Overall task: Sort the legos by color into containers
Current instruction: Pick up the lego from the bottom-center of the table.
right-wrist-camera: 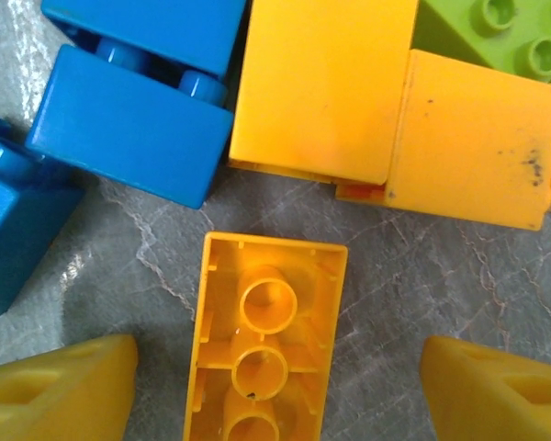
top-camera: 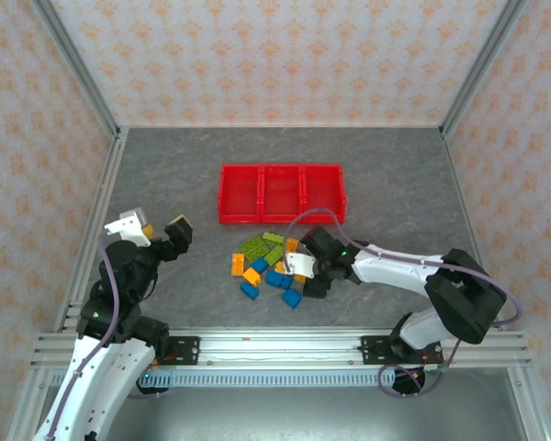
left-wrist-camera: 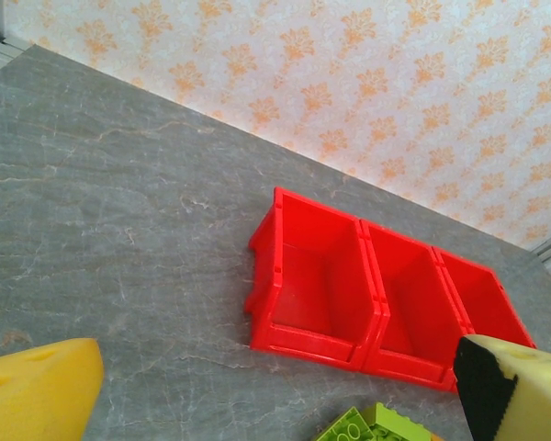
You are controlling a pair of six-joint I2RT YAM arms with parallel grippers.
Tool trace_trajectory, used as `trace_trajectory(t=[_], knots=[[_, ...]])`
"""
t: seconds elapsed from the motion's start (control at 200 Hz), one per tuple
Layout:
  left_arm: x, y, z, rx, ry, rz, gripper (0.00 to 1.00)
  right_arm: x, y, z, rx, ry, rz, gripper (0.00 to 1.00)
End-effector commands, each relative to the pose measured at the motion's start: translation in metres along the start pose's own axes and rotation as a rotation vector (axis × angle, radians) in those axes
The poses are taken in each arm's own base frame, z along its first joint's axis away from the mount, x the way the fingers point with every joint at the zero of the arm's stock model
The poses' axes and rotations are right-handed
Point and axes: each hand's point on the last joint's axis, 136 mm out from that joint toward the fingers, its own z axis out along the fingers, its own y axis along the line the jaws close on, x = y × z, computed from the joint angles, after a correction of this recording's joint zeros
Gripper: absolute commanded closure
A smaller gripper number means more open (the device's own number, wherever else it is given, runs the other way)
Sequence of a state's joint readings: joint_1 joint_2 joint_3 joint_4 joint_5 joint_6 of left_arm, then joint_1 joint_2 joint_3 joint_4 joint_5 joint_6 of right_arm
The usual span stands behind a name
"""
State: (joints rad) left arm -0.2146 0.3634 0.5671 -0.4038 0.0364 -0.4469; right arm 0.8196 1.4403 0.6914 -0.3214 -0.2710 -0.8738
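– While the right gripper (right-wrist-camera: 275,386) hung low over the legos (top-camera: 268,265), how did the brick beneath it lie?

– An orange brick (right-wrist-camera: 266,340) lay hollow side up on the grey table (top-camera: 165,175). Its long axis ran up the wrist view with a slight tilt, along the gap between the two yellow fingers (right-wrist-camera: 60,390). Both fingers stood apart from it, with a strip of table showing on each side. The jaws were parted and gripped nothing.

– Could you see all of it?

– No. Its near end was cut off by the bottom edge of the wrist view, and the blue bricks (right-wrist-camera: 129,129) at the left ran off the frame too. From above, the gripper itself covered the right side of the pile, so I couldn't count the bricks there.

– And the containers (top-camera: 282,194)?

– Three red bins were joined in one row, with the long axis across the table and the open tops up. They sat just beyond the pile on the far side. In the left wrist view the right-hand bin was partly behind one finger of the left gripper (top-camera: 156,228).

– And that gripper?

– It was held above the table, left of the pile and well apart from it. Its jaws were spread fully wide with nothing between them.
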Motion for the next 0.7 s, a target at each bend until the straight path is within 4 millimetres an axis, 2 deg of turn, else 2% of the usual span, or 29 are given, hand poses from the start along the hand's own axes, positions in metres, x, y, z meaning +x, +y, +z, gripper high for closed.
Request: trace_trajectory(t=[0.0,0.12,0.43,0.546,0.696], knots=[[-0.0064,0.0002,-0.0027,-0.002,-0.037,-0.002,0.01,-0.0117,-0.0009,-0.0009,-0.021,-0.013,-0.028,0.26],[-0.0062,0.0015,-0.0017,-0.013,-0.032,-0.002,0.01,-0.0139,0.0007,0.0021,-0.046,-0.004,-0.026,0.35],[-0.0053,0.0023,-0.0018,-0.020,-0.027,-0.007,0.01,-0.0076,0.0024,0.0072,-0.057,0.032,-0.035,0.50],[-0.0047,0.0017,-0.0017,-0.018,-0.024,-0.007,0.01,-0.0068,0.0026,0.0074,-0.060,0.041,-0.036,0.52],[-0.0053,0.0030,-0.0023,-0.026,-0.027,-0.011,0.01,-0.0076,0.0008,0.0065,-0.056,0.048,-0.030,0.51]])
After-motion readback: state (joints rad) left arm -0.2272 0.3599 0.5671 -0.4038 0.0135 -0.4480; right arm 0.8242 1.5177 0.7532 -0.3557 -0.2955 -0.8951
